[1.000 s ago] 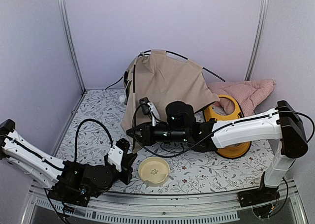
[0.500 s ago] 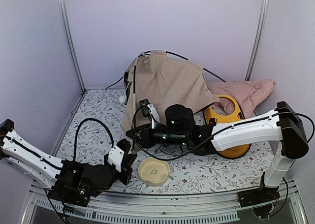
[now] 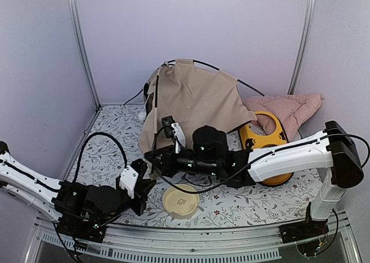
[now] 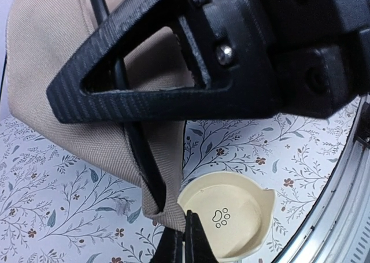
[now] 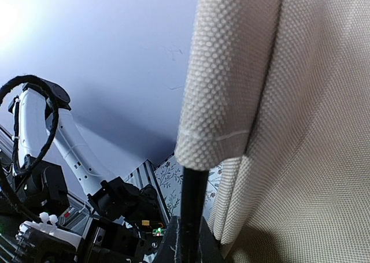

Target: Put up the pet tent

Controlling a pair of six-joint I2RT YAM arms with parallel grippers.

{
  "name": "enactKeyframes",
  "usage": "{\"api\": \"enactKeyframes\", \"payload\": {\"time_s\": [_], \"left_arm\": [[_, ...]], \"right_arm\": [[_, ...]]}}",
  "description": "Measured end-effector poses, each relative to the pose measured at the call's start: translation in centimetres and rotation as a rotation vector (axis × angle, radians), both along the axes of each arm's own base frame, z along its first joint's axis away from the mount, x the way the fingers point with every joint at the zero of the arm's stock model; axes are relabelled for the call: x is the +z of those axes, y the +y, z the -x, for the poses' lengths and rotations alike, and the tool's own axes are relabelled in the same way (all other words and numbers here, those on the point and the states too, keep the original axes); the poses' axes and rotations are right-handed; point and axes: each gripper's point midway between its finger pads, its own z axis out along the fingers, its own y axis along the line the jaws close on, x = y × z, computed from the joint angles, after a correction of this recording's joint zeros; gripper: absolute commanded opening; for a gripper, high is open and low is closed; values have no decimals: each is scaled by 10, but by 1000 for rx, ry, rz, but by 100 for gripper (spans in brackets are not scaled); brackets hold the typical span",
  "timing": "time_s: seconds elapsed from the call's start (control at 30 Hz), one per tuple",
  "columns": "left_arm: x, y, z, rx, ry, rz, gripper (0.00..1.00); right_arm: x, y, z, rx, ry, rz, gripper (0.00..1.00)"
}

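Tent (image 3: pixel 193 104) half-raised at back of table (image 3: pixel 110 130); its front corner touching tip of left gripper (image 4: pixel 186 231), fingers pressed together. Right gripper (image 5: pixel 188 243) pinching pole (image 5: pixel 193 196), arm stretched low leftward.

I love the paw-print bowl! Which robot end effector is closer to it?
Left. The left end effector sits right beside the cream bowl, off its left edge in the top view. The right end effector is farther back, gripping the pet tent by its pole.
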Motion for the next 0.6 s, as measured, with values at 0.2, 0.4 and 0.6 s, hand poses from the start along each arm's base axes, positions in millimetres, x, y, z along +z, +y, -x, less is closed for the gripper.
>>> {"api": "enactKeyframes", "payload": {"time_s": [0.2, 0.4, 0.6], "left_arm": [[36, -15, 16, -86, 56, 120, 41], [77, -15, 13, -64, 83, 233, 51], [104, 4, -38, 96, 108, 285, 58]], "right_arm": [[-25, -11, -29, -103, -16, 83, 0], [-44, -19, -45, -156, -14, 145, 0], [-46, -17, -41, -144, -23, 153, 0]]}}
